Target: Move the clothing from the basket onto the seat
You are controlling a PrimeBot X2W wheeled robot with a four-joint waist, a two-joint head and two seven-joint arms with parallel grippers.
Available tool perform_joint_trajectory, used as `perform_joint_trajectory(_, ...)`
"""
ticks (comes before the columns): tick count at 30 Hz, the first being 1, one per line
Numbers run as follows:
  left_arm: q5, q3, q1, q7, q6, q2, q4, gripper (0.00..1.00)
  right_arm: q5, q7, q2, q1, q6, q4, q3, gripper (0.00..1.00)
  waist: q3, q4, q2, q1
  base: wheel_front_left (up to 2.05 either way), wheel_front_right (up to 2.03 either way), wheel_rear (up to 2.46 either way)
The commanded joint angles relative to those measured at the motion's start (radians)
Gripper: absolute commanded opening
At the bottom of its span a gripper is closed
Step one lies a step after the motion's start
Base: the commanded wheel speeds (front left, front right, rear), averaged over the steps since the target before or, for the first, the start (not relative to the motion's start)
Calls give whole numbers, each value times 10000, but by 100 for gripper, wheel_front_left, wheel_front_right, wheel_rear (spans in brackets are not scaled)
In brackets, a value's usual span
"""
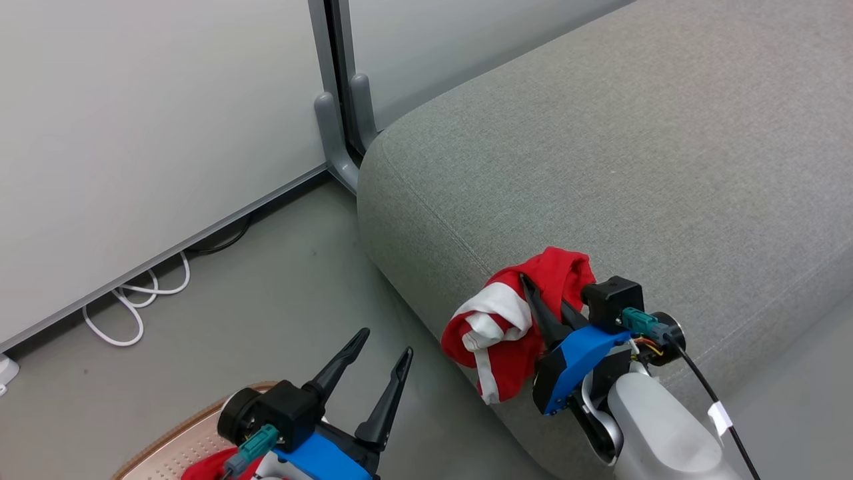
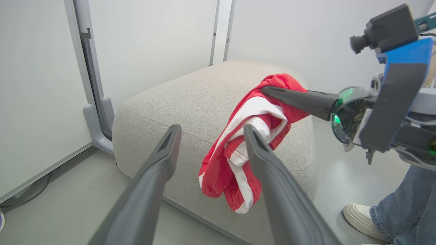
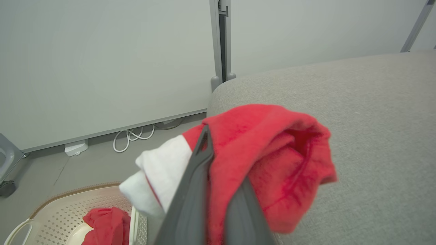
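Two pieces of clothing are in sight, and neither is fully settled on the seat. One red-and-white garment is pinched between the right fingers, which are pressed together on a fold of it right at the front edge of the grey cushion. From the left wrist view its upper part lies against the cushion's rounded rim while the rest hangs down the front face toward the floor; whether the cushion already bears its weight I cannot tell. The other red garment lies crumpled on the bottom of the perforated basket, which stands on the floor just beside the sofa's corner. The left fingers stand wide apart with nothing between them, hovering above the bare floor beside the basket and pointing toward the cushion. A person's white shoe and jeans leg show to the right of the sofa. By my judgement the task is about midway: this garment has been carried over but needs to go further onto the flat top and be let go, since released here it could slide off the rim. After that, at least the one piece in the basket is left to fetch.
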Motion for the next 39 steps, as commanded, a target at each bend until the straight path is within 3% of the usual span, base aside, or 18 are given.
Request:
perform_joint_trajectory(1, 15, 66, 70, -34, -7, 90, -12, 100, 60, -2, -1, 105, -5, -48, 32, 0, 10, 9, 0, 0, 0, 0, 0)
perform_joint_trajectory(6, 176, 267, 108, -34, -7, 142, -165, 100, -48, 11, -17, -543, -5, 69, -592, 0, 290, 100, 0, 0, 0, 0, 0)
perform_joint_trajectory(13, 398, -17, -591, -34, 2, 513, -343, 100, -1195, 23, -156, -2387, -5, 480, -3030, 0, 1633, 646, 0, 0, 0, 0, 0)
perform_joint_trajectory(25, 541, -1040, -2883, 113, 2, 1785, -929, 100, -2217, -49, -2202, -5635, -5, 688, -5511, 0, 4781, 1677, 0, 0, 0, 0, 0)
perform_joint_trajectory(31, 667, -1400, -3726, 321, 2, 2253, -1629, 100, -2312, -425, -2785, -5891, -5, 1005, -6342, 0, 5966, 1784, 0, 0, 0, 0, 0)
perform_joint_trajectory(39, 628, -1769, -4317, 456, 2, 2520, -1981, 100, -2267, -723, -2543, -5354, -5, 1786, -7063, 0, 6493, 1742, 0, 0, 0, 0, 0)
